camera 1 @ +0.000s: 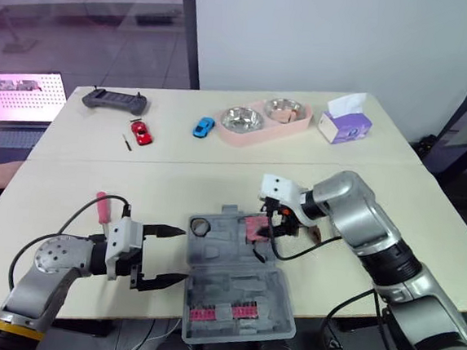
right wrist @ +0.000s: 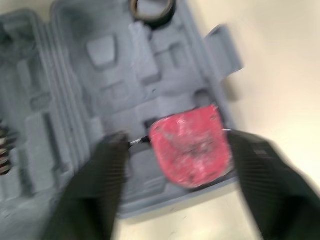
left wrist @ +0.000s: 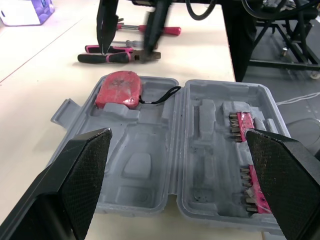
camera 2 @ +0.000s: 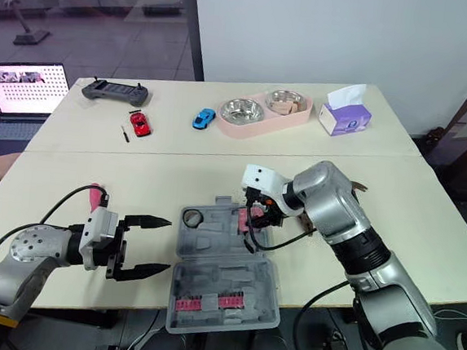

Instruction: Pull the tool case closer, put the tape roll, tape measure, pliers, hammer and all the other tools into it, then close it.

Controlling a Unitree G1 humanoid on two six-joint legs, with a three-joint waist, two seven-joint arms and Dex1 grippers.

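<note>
The grey moulded-plastic tool case point(camera 1: 232, 285) lies open flat at the near edge of the pale table point(camera 1: 428, 200), with red bit strips point(camera 1: 221, 311) in its near half. At its 9 o'clock the left gripper point(camera 1: 183, 256) points at it, fingers wide apart. In the far half, the black tape roll point(camera 1: 200, 225) sits at 11 o'clock and the scuffed red tape measure point(left wrist: 117, 90) at 1 o'clock. The right gripper point(right wrist: 177, 136) is spread above the tape measure. Pink-and-black-handled pliers point(left wrist: 117, 56) lie on the table at the case's 2 o'clock.

Beige table point(camera 1: 175, 182): open grey tool case point(camera 1: 240, 286) lower centre, pink screwdriver point(camera 1: 101, 205) left; controller point(camera 1: 115, 99), red toy car point(camera 1: 141, 131), blue toy car point(camera 1: 204, 127), pink double bowl point(camera 1: 238, 139), tissue box point(camera 1: 344, 126) along top.
</note>
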